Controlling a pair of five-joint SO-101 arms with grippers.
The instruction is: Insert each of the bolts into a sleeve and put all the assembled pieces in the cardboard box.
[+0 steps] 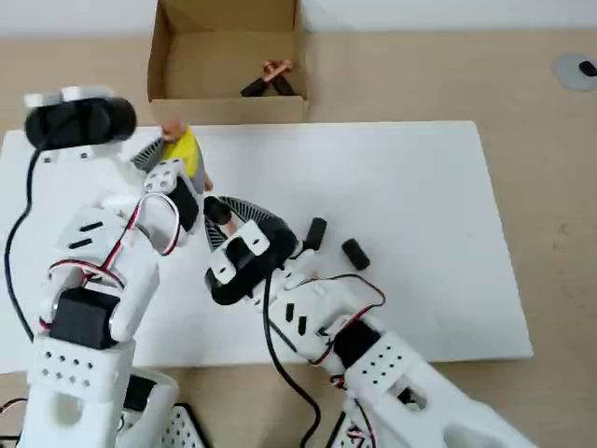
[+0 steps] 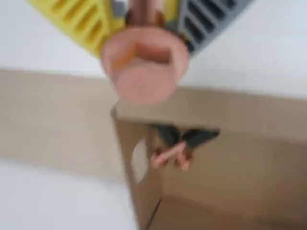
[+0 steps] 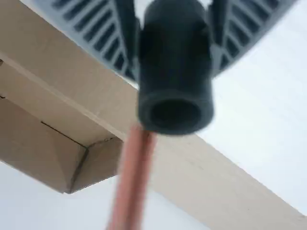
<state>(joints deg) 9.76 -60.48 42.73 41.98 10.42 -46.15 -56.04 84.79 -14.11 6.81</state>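
Observation:
My left gripper (image 1: 182, 151) (image 2: 144, 9), with one yellow and one grey finger, is shut on a copper-pink bolt (image 1: 173, 129) (image 2: 144, 67) just in front of the cardboard box (image 1: 229, 105). My right gripper (image 1: 226, 218) (image 3: 175, 28) is shut on a black sleeve (image 1: 216, 210) (image 3: 175, 72). The bolt's shaft (image 3: 132, 182) slants toward the sleeve's open mouth and its tip touches the rim; I cannot tell whether it is inside. Two assembled pieces (image 1: 270, 79) (image 2: 175, 146) lie in the box.
Two loose black sleeves (image 1: 315, 231) (image 1: 354, 253) lie on the white mat (image 1: 420, 233) to the right of the right arm. The box's front wall (image 2: 230, 163) (image 3: 48, 139) stands close behind the left gripper. A grey object (image 1: 576, 70) sits at the far right table edge.

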